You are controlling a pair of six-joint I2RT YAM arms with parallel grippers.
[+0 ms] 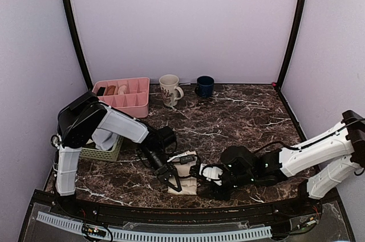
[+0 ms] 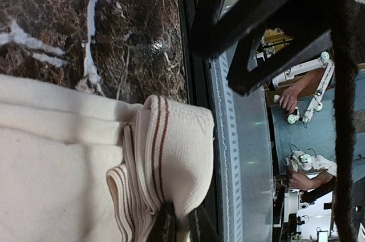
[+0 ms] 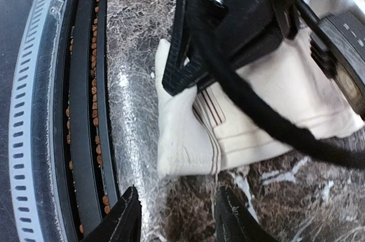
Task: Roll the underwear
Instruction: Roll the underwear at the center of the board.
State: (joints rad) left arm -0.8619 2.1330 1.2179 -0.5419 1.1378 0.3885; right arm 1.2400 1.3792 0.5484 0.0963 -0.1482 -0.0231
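The underwear is a cream ribbed garment with thin brown stripes at its edge, lying partly folded at the table's front edge. In the left wrist view a folded corner of the underwear is pinched in my left gripper, which is shut on it. From above, the left gripper sits on the garment's left side. My right gripper is just to its right. Its jaws stand open over bare table with nothing between them, a little short of the underwear's hem. The left gripper's black body lies over the cloth.
A pink divided tray, a cream mug and a dark blue cup stand at the back. At the left, beside the left arm, stands a green basket. The table's black front rail runs close to the garment.
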